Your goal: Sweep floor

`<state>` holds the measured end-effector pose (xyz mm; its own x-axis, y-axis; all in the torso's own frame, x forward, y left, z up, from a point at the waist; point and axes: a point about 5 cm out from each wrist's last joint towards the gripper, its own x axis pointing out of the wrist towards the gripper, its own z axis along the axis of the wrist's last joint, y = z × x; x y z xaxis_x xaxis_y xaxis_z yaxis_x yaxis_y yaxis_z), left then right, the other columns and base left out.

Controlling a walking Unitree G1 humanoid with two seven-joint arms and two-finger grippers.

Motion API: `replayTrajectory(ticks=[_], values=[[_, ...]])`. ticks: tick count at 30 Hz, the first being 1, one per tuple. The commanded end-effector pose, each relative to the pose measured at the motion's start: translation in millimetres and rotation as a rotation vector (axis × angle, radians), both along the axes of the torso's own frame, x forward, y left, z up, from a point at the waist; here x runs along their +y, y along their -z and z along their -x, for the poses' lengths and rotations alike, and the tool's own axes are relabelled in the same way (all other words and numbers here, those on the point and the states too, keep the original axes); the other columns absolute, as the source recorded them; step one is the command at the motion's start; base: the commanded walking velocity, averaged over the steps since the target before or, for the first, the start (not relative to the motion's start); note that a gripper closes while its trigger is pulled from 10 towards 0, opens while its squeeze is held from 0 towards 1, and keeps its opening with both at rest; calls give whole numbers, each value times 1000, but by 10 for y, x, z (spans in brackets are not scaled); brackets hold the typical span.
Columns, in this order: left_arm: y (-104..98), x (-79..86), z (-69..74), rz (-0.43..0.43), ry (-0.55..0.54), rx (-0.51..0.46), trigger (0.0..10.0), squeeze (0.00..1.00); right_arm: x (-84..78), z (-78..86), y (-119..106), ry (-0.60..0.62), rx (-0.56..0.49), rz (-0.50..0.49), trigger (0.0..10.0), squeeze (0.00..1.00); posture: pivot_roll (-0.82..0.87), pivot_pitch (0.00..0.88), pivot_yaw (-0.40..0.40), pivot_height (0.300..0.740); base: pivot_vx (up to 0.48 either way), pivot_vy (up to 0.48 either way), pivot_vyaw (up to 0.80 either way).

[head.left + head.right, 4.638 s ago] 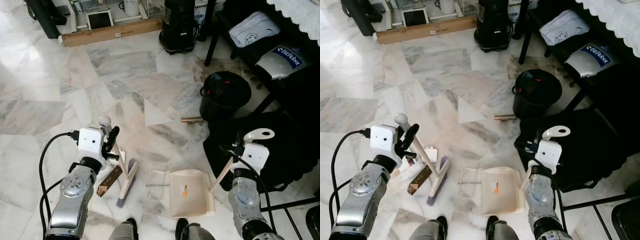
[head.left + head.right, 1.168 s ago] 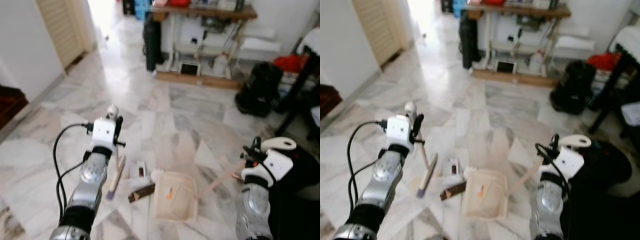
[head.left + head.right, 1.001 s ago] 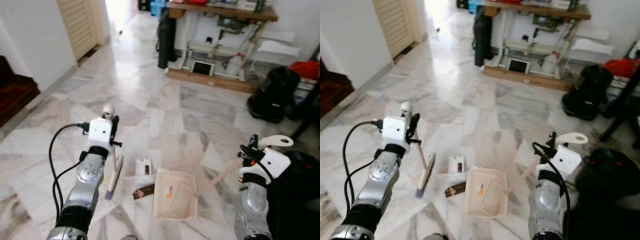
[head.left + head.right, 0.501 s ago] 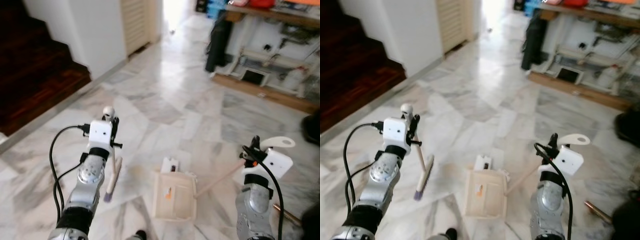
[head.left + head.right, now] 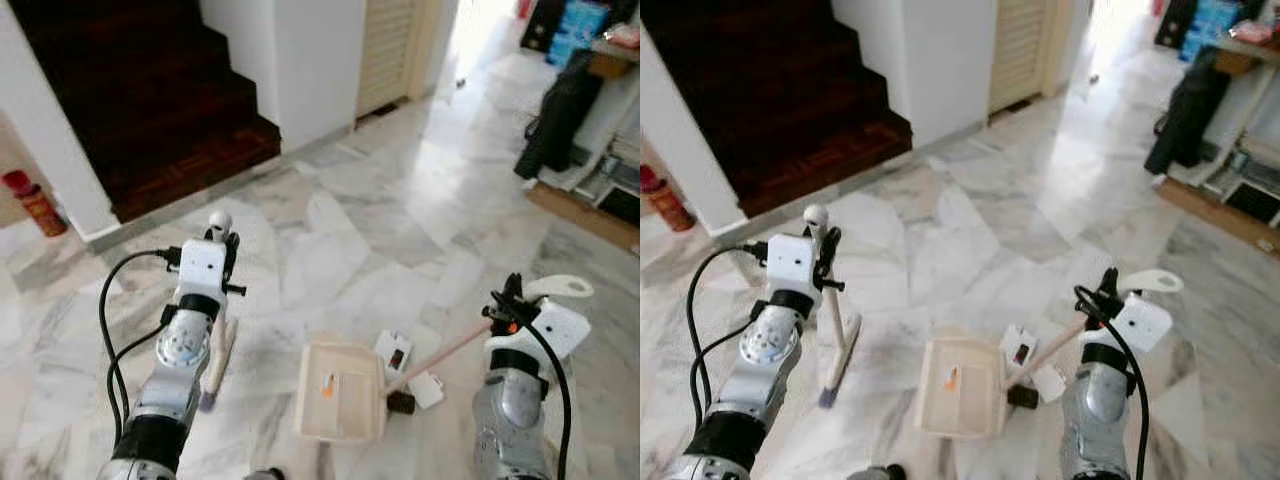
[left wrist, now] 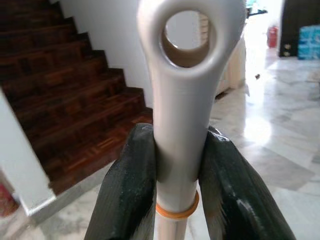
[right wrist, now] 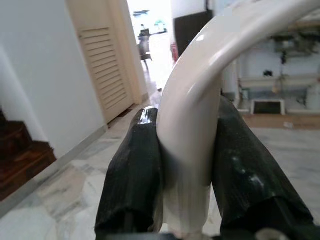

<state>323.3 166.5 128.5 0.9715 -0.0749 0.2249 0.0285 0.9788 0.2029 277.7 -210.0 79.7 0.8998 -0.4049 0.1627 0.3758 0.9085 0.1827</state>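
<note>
**Broom and dustpan held over a marble floor near a staircase**

Broom [image 5: 218,345]: a brush with a long pale handle, held near its looped top by the left gripper [image 6: 176,165], whose two black fingers [image 6: 131,187] press against either side of the handle just above an orange ring. The brush head hangs down to the left of the robot, its bristle tip at or just above the marble floor [image 5: 400,220]; contact cannot be told. Dustpan [image 5: 340,390]: a cream pan lying low in front of the robot, with a small orange sticker on it. Its long handle rises to the right and ends in a curved white grip clamped between the fingers of the right gripper [image 7: 187,165]. Just beside the pan's right edge lie two small white cards [image 5: 395,353] and a dark object [image 5: 400,403]. Background: dark wooden stairs [image 5: 130,90], a white wall, a louvred door [image 5: 392,45] and a red canister [image 5: 30,200] at far left.
</note>
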Motion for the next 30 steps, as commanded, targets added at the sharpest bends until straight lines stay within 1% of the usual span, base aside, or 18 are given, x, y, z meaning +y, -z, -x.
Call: replayTrajectory(ticks=[1,6,17,25,30], values=[[-105,-27,-5,-4,11,-47,10000,0,-26,-12,-100,14,-49,-9,10000,0,154,41,-53,740,0,319,0],[-108,-41,-9,-5,17,-46,10000,0,-11,-17,-99,-3,-52,-19,10000,0,153,36,-51,740,0,341,0],[-110,-77,-1,1,30,-46,10000,0,-2,-15,-92,-17,-35,8,10000,0,155,30,-53,740,0,346,0],[-107,-87,1,3,33,-46,10000,0,0,-20,-91,-19,-32,12,10000,0,155,28,-54,740,0,346,555],[-107,-90,4,3,35,-45,10000,0,16,-14,-86,-27,-33,0,10000,0,156,26,-54,740,0,343,0]])
